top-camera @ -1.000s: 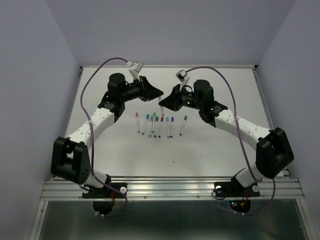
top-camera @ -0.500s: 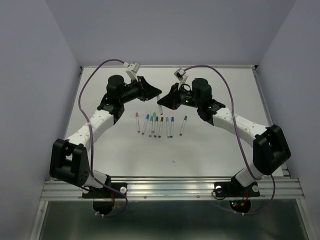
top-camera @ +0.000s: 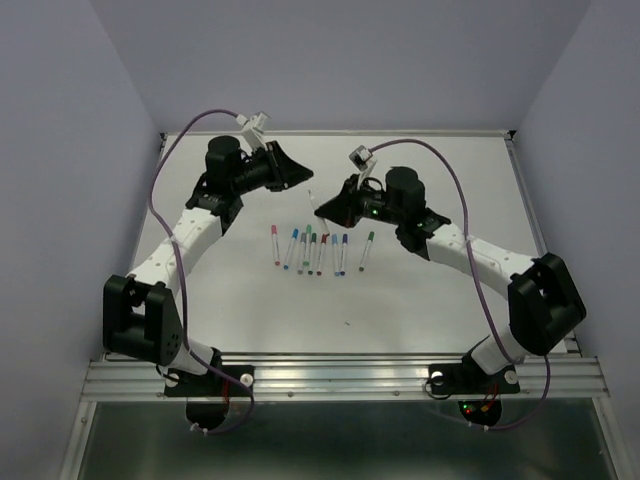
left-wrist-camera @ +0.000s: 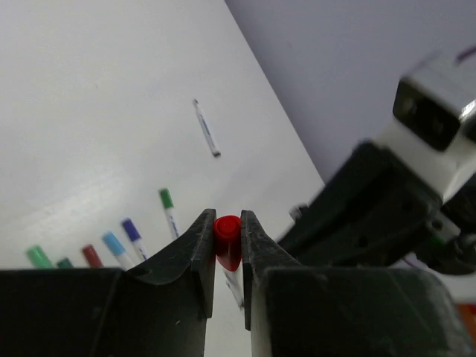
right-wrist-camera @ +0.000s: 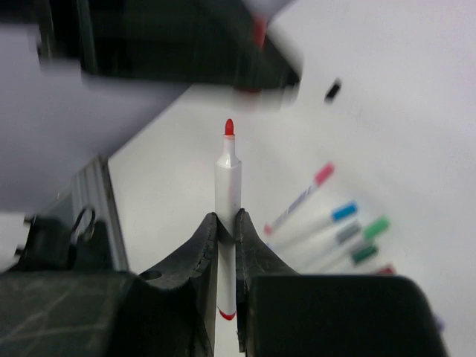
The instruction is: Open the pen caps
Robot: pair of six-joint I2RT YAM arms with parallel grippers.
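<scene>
The worktop is my first worry. It is smooth and white, so anything round that I let fall there will likely roll, and a wet nib would mark it.

The two arms are close over the far middle of it, and their tools are near each other. One careless swing from either could knock the two together.

The left tool is closed on a red cap, pinched right at the fingertips with its closed end poking above them. The hold looks shallow. If I open the fingers up here in the air, I expect the cap to drop, bounce and run off somewhere hard to reach.

The right tool is clamped on a white pen, held around its middle with about half of the barrel standing free above the fingers. A bump on that long free end could twist it in the grip.

A row of capped pens lies just near of both tools. If I lower the open pen carelessly, it could shove them out of line and make later picks harder.

Smallest is the bare red nib, which points towards the left arm. A brush against it would smear ink on the arm.
</scene>
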